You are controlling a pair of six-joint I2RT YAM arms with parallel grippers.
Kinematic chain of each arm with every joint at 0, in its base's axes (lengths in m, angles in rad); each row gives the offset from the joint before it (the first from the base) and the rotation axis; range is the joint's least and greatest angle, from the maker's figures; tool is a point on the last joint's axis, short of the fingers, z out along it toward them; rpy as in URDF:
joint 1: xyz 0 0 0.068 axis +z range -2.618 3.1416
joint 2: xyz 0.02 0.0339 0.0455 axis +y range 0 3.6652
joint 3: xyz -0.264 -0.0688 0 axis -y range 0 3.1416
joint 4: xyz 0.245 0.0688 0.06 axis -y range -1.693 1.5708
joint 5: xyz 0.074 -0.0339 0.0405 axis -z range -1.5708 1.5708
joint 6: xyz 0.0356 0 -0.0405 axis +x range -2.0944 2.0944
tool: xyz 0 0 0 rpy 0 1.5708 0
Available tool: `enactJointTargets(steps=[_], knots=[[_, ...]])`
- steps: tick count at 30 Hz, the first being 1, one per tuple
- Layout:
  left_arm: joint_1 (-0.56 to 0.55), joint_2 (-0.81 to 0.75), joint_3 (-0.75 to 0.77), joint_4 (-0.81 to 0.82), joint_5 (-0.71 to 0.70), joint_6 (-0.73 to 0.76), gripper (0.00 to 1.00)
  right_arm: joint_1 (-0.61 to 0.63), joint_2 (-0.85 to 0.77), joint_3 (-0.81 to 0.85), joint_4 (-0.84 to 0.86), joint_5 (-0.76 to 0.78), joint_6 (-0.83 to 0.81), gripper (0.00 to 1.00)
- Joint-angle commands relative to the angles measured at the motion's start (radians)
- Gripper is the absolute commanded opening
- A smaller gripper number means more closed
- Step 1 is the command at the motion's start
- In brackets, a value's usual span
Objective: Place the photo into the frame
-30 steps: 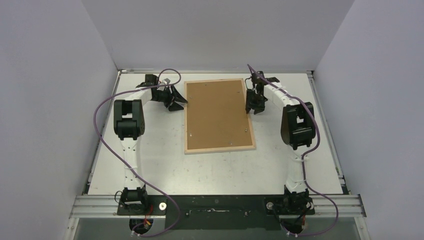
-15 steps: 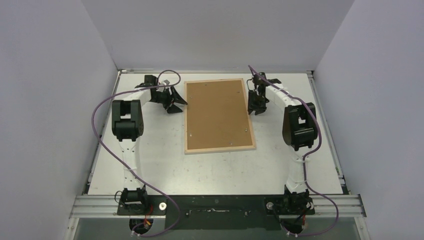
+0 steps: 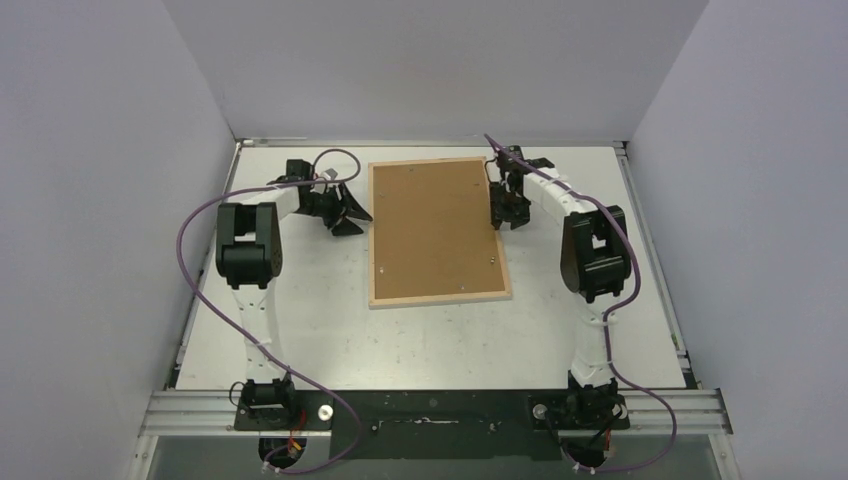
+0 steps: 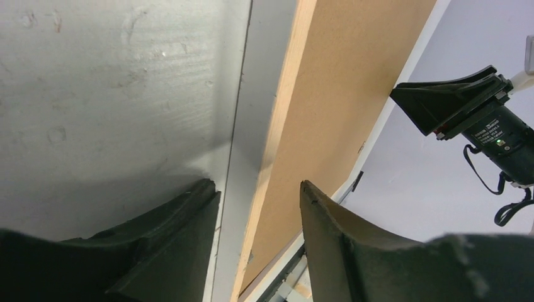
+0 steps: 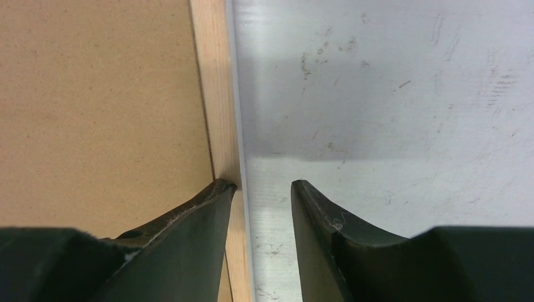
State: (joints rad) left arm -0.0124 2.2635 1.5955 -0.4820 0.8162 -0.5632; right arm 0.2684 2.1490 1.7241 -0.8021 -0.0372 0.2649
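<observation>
- Far left: a purple cable (image 3: 190, 240) loops off the left arm (image 3: 247, 250), which reaches up the white table (image 3: 420, 340) and bends inward toward the frame (image 3: 440, 296).
- The left gripper (image 3: 352, 213) sits low at the frame's left edge, near the far corner. Its 2 fingers stand apart, and the wrist view shows that edge lined up with the gap between them. Whether either finger touches the edge cannot be told.
- Centre: the frame lies flat on the table, back side up. Its pale wood rails surround a brown backing board (image 3: 435, 225) that fills the opening. Its long sides run away from the arm bases.
- The right gripper (image 3: 503, 212) points down at the frame's right edge, toward the far end. Its jaws are apart, 1 fingertip over the wood rail and the other over the table just beside it, clamped on nothing.
- Far right: the right arm (image 3: 595, 255) arches in from its base at the near edge.
</observation>
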Motion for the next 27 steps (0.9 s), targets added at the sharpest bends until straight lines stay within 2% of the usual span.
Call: enactJointTargets(steps=[1,5,11,18,23,27], knots=[[-0.010,0.050,-0.004,0.048,-0.024,0.017,0.44,0.041,0.056,-0.007,-0.084,-0.007,-0.023,0.42],[-0.014,0.069,0.011,0.045,-0.023,0.017,0.34,0.041,0.066,-0.001,-0.059,-0.082,-0.004,0.43],[-0.015,0.079,0.015,0.039,-0.017,0.023,0.32,0.041,0.092,0.028,-0.047,-0.140,0.015,0.44],[-0.014,0.071,0.036,0.019,-0.020,0.028,0.32,0.030,0.030,0.026,-0.040,0.001,0.051,0.44],[-0.012,0.056,0.099,-0.053,-0.044,0.062,0.38,0.004,-0.074,0.004,-0.008,0.011,0.073,0.54],[-0.012,0.033,0.144,-0.108,-0.071,0.080,0.45,0.004,-0.121,-0.005,-0.034,-0.006,0.071,0.58]])
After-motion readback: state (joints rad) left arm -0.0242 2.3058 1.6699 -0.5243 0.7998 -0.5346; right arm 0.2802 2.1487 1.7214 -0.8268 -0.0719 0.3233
